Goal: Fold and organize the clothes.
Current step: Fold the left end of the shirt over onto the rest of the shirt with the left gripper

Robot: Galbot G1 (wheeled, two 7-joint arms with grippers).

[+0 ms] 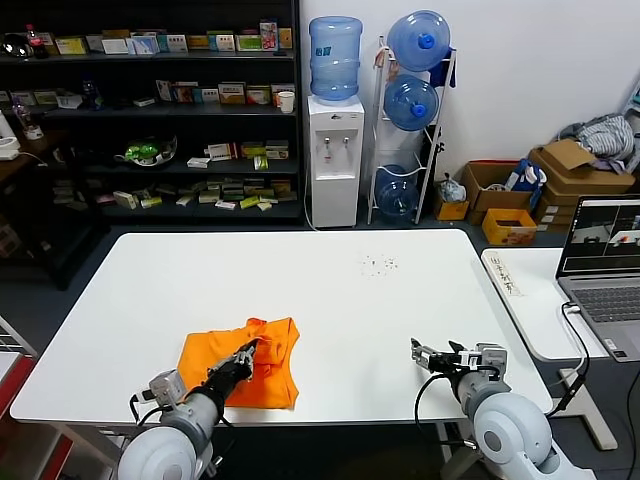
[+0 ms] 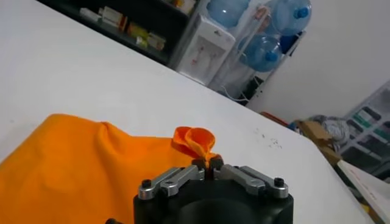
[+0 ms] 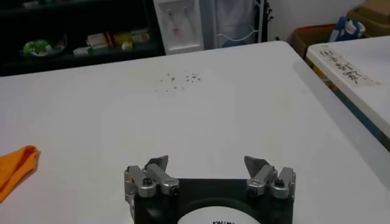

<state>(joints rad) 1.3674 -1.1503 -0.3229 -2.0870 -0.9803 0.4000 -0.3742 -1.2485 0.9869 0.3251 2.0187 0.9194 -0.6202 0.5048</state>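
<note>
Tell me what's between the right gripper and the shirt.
Only bare table; the head view shows nothing between right gripper and shirt.

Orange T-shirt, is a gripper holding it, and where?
Yes. The left gripper pinches a bunched fold of the bright orange cotton T-shirt. The right gripper is open, holding nothing.

Past my table's (image 1: 300,280) far edge I see a water dispenser (image 1: 334,150), spare bottles on a rack (image 1: 410,110), dark shelves (image 1: 150,110); a laptop (image 1: 605,265) sits on the side table.
</note>
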